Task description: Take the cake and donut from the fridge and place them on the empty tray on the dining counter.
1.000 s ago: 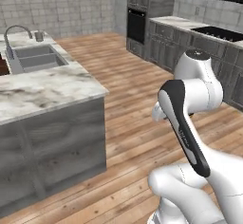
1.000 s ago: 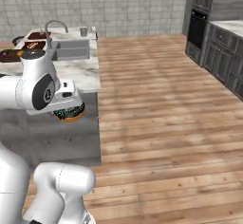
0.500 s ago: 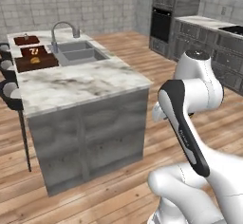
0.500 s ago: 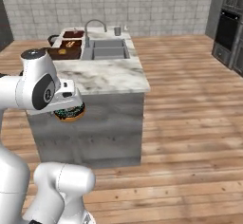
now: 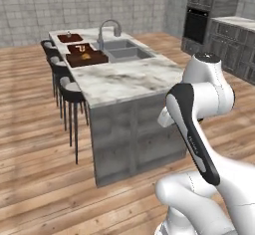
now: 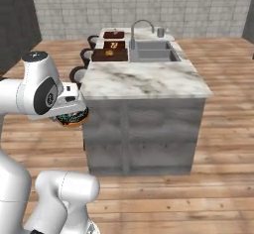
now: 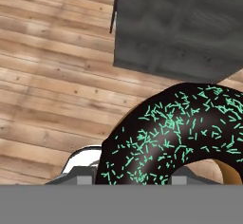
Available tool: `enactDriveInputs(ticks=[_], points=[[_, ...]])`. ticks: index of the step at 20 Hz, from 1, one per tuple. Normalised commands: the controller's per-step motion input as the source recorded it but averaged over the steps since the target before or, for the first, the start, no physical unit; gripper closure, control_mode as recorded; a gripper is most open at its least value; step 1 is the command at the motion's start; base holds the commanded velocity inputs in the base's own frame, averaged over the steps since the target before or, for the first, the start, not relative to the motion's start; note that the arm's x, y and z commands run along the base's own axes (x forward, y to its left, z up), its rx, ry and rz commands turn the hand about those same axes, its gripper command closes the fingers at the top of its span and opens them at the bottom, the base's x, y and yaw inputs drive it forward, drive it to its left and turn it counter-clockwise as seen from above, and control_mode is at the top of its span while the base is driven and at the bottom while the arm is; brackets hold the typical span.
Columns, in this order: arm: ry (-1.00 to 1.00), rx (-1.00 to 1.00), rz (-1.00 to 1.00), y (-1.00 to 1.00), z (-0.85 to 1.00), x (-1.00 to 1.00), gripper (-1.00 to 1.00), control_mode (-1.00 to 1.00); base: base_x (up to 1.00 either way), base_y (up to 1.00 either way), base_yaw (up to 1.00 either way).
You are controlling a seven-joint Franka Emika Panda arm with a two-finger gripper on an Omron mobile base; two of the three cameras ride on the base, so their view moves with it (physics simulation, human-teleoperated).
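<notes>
while the hand view shows the donut (image 7: 180, 133) clamped in the gripper (image 6: 72, 115), the base views show the dining counter (image 5: 124, 79) ahead.

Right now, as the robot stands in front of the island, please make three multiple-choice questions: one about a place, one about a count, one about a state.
1. Where are the trays on the dining counter?
A. At the far end, beside the sink
B. At the near end by the robot
C. On the floor

2. How many trays are on the counter in the right base view?
A. One
B. Three
C. Five

3. What is the state of the donut?
A. Lying on a tray
B. Carried at the gripper, off the counter
C. Lying on the wooden floor

Answers:
1. A, the trays lie next to the sink, far from the robot.
2. B, three brown trays stand in a row along the stool side.
3. B, the hand view shows the donut close between the jaws, above the floor.
</notes>
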Motion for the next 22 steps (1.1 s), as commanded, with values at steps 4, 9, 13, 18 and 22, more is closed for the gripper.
enactDriveInputs(ticks=[4, 9, 13, 18, 22], points=[[0.0, 0.0, 0.0, 0.0, 0.0, 0.0, 1.0, 1.0, 0.0, 1.0, 0.16], [0.0, 0.0, 0.0, 0.0, 0.0, 0.0, 1.0, 1.0, 0.07, 1.0, 0.15], [0.0, 0.0, 0.0, 0.0, 0.0, 0.0, 1.0, 1.0, 0.5, 1.0, 0.11], [0.0, 0.0, 0.0, 0.0, 0.0, 0.0, 1.0, 1.0, 1.0, 0.89, 0.04], [0.0, 0.0, 0.0, 0.0, 0.0, 0.0, 1.0, 1.0, 1.0, 0.88, 0.0]])
